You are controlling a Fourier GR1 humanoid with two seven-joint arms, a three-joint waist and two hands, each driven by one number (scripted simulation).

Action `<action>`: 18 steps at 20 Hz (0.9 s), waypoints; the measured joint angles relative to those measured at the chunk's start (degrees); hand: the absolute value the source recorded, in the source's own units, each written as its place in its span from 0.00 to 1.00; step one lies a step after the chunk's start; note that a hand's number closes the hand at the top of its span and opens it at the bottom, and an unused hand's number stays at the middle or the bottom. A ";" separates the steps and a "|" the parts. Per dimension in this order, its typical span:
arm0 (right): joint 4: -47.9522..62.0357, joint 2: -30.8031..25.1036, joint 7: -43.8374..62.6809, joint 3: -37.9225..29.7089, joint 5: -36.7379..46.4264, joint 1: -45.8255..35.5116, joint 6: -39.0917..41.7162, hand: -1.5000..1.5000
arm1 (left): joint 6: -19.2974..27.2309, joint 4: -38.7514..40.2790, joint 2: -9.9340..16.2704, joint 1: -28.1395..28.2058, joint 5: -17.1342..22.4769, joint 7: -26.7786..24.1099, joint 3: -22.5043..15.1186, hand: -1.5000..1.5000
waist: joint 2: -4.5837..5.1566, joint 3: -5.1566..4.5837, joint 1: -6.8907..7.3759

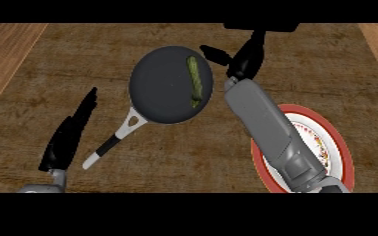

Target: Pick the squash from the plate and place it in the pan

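We saw the long green squash (195,81) lying in the pan (164,95) near the counter's far edge, light and stiff, best held around its middle, while our right hand (230,57) hung open beside it.

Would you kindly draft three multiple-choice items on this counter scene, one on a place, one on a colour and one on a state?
1. Where does the squash lie?
A. In the pan
B. On the plate
C. On the bare counter

2. What colour is the plate's rim?
A. Blue
B. Red
C. Green

3. How is the left hand?
A. Curled round the pan's handle
B. Open, fingers straight, apart from the pan
C. Pressing on the plate

Answers: 1 A, the green squash rests inside the dark pan; 2 B, a red band rings the white plate; 3 B, it stands left of the handle, touching nothing.
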 measured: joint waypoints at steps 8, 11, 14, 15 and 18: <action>-14.25 -1.11 -7.50 3.29 -0.16 16.47 -2.86 0.00 | 0.83 -3.16 0.00 4.51 -0.18 0.96 1.72 0.50 | -1.15 -0.05 -3.96; -22.43 -3.58 -6.62 5.14 1.39 24.31 -1.97 0.00 | 0.98 -4.51 -0.19 5.80 -0.50 1.25 1.91 0.50 | -1.39 -0.08 -4.82; -31.17 -6.23 -5.08 6.59 3.20 31.94 -0.79 0.00 | 0.33 -4.87 -0.04 6.41 -0.17 1.13 2.79 0.50 | -1.42 -0.10 -5.08; -34.19 -7.59 -5.55 6.75 2.89 34.77 -0.36 0.00 | 0.48 -4.93 -0.18 6.66 -0.44 1.06 2.81 0.50 | -1.41 -0.09 -5.14; -42.13 -11.27 -5.30 6.83 2.70 41.87 1.45 0.00 | 0.46 -5.47 -0.76 6.95 -0.99 1.19 2.75 0.50 | -1.35 -0.09 -5.10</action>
